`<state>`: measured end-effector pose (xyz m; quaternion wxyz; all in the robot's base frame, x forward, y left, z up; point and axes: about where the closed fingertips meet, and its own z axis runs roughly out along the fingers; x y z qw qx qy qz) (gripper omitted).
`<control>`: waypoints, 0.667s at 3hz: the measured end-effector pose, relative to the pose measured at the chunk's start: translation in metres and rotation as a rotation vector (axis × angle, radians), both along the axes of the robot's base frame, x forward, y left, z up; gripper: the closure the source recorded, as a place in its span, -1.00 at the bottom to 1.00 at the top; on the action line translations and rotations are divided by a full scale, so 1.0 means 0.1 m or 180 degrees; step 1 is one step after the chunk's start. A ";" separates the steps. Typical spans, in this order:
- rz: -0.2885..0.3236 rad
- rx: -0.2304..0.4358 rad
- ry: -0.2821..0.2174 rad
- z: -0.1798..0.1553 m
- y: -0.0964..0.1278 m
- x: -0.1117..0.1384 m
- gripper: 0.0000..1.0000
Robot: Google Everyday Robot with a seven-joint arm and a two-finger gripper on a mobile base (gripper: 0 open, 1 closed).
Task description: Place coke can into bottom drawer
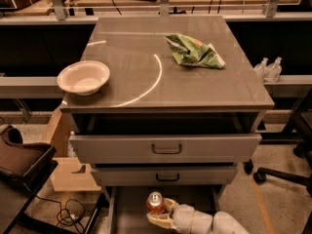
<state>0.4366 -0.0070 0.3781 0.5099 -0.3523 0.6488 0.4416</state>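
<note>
The coke can, red-orange with a silver top, stands upright inside the open bottom drawer at the foot of the grey cabinet. My gripper reaches in from the lower right on a white arm and its pale fingers wrap around the can's lower part. The can sits near the middle of the drawer's dark floor, just in front of the two grey drawer fronts. The drawer's front part is cut off by the frame's lower edge.
On the cabinet top are a white bowl at the left edge and a crumpled green bag at the back right. A brown chair and cardboard box stand at the left, a chair base at the right.
</note>
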 end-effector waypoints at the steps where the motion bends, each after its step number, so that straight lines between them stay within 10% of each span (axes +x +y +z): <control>1: -0.0265 -0.0181 -0.0246 0.06 0.01 0.04 1.00; 2: -0.0265 -0.0181 -0.0246 0.06 0.01 0.04 1.00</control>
